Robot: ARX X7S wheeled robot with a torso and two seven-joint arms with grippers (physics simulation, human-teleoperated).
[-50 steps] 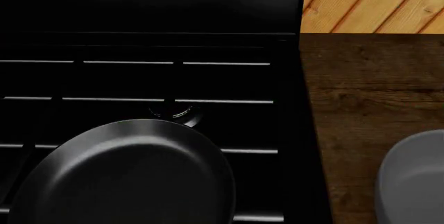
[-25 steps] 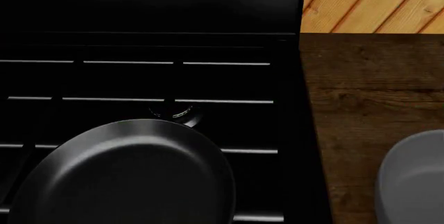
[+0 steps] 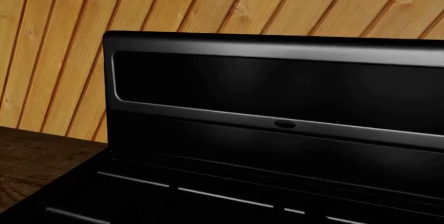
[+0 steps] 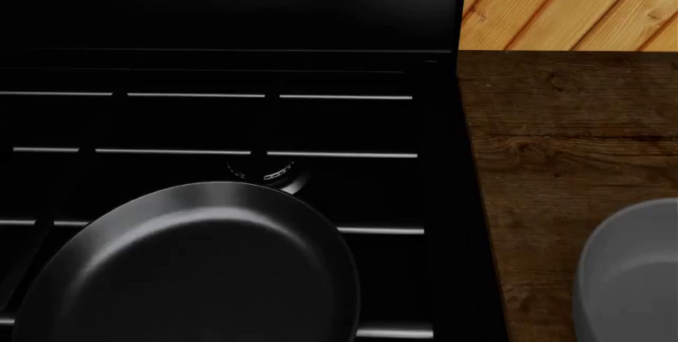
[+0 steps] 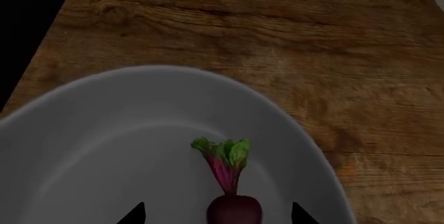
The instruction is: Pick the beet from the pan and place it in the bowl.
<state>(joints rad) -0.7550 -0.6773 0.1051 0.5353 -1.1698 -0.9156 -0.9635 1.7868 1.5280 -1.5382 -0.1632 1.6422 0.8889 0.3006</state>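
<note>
Beet release over bowl
Right claw (image 5: 216,214) open; beet (image 5: 234,209) between its tips, inside bowl (image 5: 104,130). Retract straight upward. Left claw unseen.

Flat, soft light, sharp renders; the stove (image 4: 212,120) is near-black, with faint sheen on the pan (image 4: 202,270)

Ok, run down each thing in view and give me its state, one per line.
beet: inside the bowl, leaves pointing away from the pincer; whether it is gripped cannot be told.
bowl: upright on the wooden counter, holding the beet.
pan: on the stove, empty where visible.
right pincer: over the bowl, tips either side of the beet.
left pincer: not in view.
</note>
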